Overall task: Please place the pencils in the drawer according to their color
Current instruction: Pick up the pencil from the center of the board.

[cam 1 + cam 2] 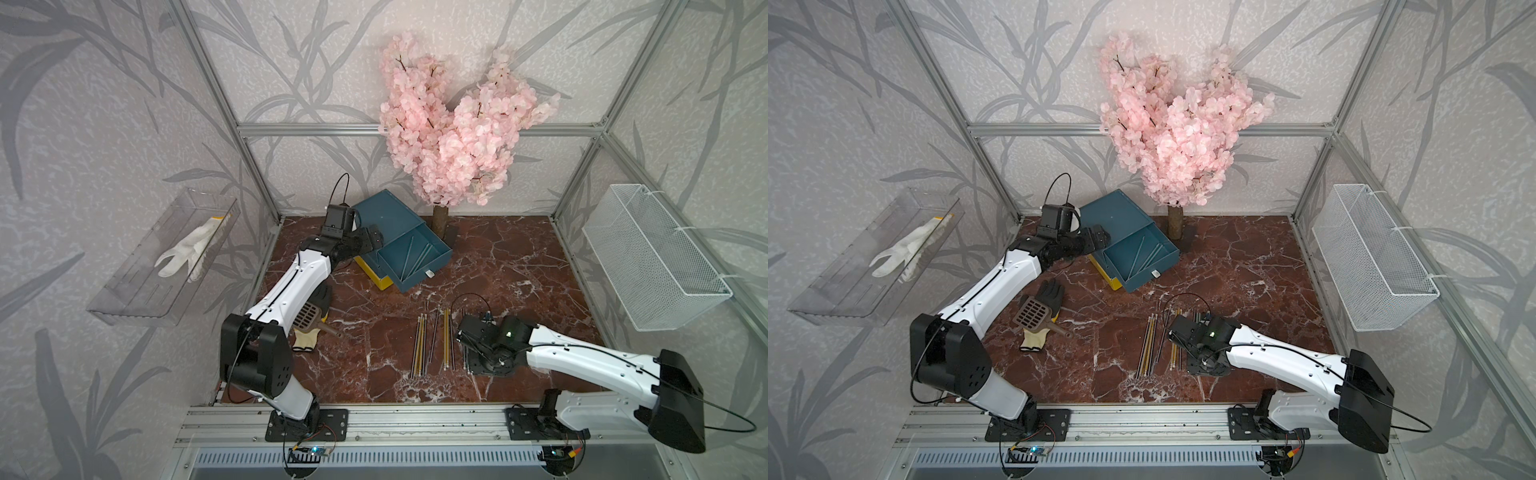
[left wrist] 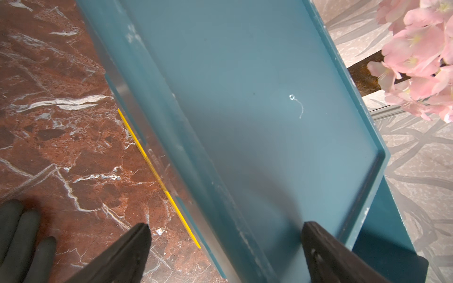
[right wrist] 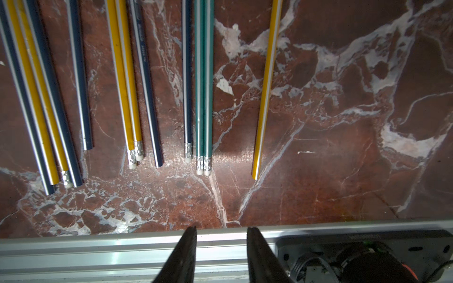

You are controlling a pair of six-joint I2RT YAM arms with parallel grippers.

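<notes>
The drawer [image 1: 382, 212] is a teal chest at the back. Its teal tray [image 1: 415, 259] is pulled out with a few teal pencils [image 1: 417, 253] lying in it, and the yellow bottom drawer [image 1: 376, 276] juts out a little. More pencils [image 1: 422, 345] [image 1: 1148, 345], yellow, dark and green, lie side by side on the front middle of the table. My right gripper [image 3: 221, 230] [image 1: 473, 353] hovers over their right end, open a finger's width and empty; a green pair [image 3: 204, 85] lies ahead of it. My left gripper [image 2: 225, 235] [image 1: 370, 239] is open wide at the chest's left top edge.
A pink blossom tree [image 1: 449, 137] stands right behind the chest. A brown slotted scoop [image 1: 1034, 311] lies on a glove [image 1: 1052, 291] under the left arm. A white wire basket [image 1: 656, 257] hangs on the right wall, a clear shelf [image 1: 137, 286] on the left wall. An aluminium rail [image 1: 415, 419] bounds the front.
</notes>
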